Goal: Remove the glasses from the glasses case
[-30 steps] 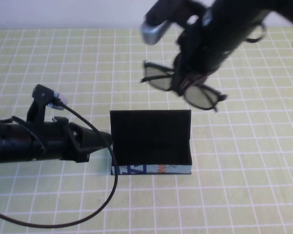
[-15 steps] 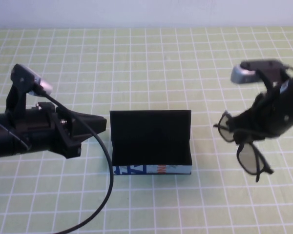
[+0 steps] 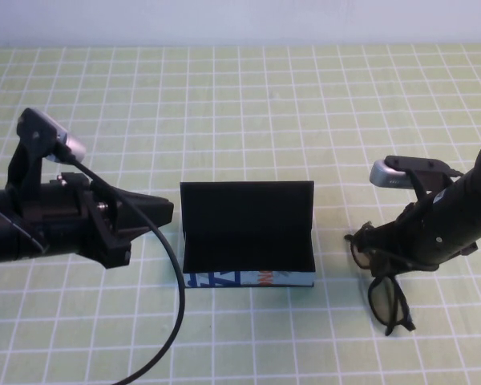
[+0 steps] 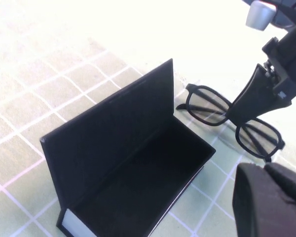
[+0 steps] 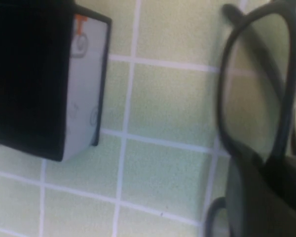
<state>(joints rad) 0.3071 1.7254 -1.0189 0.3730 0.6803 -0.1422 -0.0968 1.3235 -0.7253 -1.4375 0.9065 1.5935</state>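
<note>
The glasses case stands open on the green grid mat, lid upright, inside empty; it also shows in the left wrist view and the right wrist view. The glasses are outside the case, to its right, low at the mat. My right gripper is opening at their bridge, as the left wrist view shows around the glasses. One lens is on the right side of the right wrist view beside my right gripper. My left gripper is shut and empty, just left of the case; its fingers show.
The green grid mat covers the table. A black cable loops from the left arm over the mat in front of the case's left end. A white wall edge runs along the far side.
My right gripper has carried the glasses from above and behind the case to its right side and down to the mat. The left arm has drawn back slightly from the case.
</note>
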